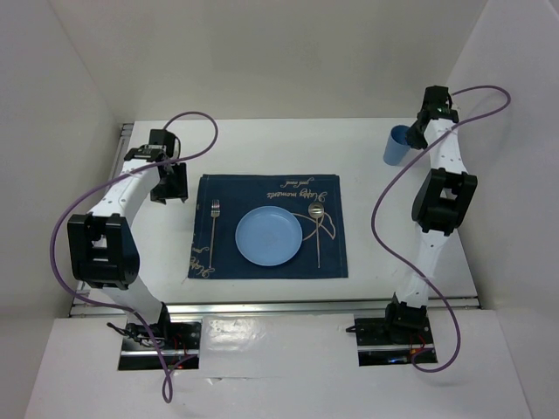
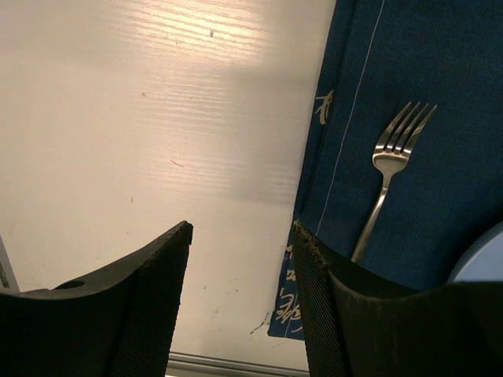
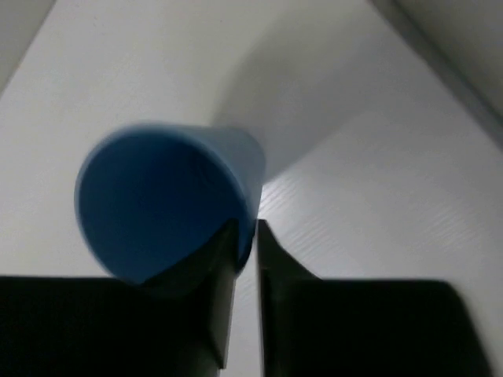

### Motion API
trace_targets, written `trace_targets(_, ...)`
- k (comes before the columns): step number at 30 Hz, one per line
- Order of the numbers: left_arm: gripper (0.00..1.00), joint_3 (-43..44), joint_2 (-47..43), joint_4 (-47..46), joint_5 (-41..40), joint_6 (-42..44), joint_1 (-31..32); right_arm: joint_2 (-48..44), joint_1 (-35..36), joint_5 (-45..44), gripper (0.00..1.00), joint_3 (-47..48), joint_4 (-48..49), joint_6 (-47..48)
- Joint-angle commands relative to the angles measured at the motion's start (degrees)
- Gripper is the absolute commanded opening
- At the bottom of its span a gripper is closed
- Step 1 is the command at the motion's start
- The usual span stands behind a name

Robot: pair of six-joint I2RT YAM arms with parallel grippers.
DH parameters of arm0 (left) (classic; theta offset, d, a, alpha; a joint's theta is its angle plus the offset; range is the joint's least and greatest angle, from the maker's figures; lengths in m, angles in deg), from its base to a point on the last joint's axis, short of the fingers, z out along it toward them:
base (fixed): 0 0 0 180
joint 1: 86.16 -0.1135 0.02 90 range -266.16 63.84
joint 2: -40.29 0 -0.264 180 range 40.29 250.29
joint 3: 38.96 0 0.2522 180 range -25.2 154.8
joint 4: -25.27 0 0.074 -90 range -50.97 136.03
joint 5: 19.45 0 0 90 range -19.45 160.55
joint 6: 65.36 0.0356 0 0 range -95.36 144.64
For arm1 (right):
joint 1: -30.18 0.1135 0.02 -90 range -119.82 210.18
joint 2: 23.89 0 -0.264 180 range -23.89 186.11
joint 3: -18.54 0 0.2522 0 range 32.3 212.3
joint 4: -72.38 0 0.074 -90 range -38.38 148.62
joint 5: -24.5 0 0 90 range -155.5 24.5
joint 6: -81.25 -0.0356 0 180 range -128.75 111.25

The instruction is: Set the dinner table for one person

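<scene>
The white dinner table (image 1: 262, 148) carries a navy placemat (image 1: 271, 188) with a light blue plate (image 1: 269, 236), a fork (image 1: 214, 229) to its left and a spoon (image 1: 317, 223) to its right. My left gripper (image 1: 172, 188) is open and empty, well above the table beside the placemat's left edge. In the left wrist view my left gripper (image 2: 242, 236) straddles bare table, with the fork (image 2: 389, 169) to the right. My right gripper (image 1: 417, 135) is shut on the rim of a blue cup (image 1: 396, 145) at the far right. In the right wrist view one finger of my right gripper (image 3: 247, 228) sits inside the cup (image 3: 157, 196) and one outside.
White walls enclose the table on the left, back and right. A metal rail (image 1: 279, 305) runs along the near edge, and another (image 2: 228, 365) shows in the left wrist view. The plate's edge (image 2: 483, 259) shows at the right of the left wrist view.
</scene>
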Motion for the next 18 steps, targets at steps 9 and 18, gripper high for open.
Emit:
trace_targets(9, 0.62, 0.8, -0.8, -0.8, -0.4, 0.8, -0.7, -4.1, 2.1, -5.0, 0.00, -2.5, 2.5, 7.7)
trace_targets(18, 0.62, 0.2, -0.2, -1.3, -2.2, 2.4, -0.7, -14.9, 16.3, 0.5, 0.00, -6.6, -5.8, 14.4)
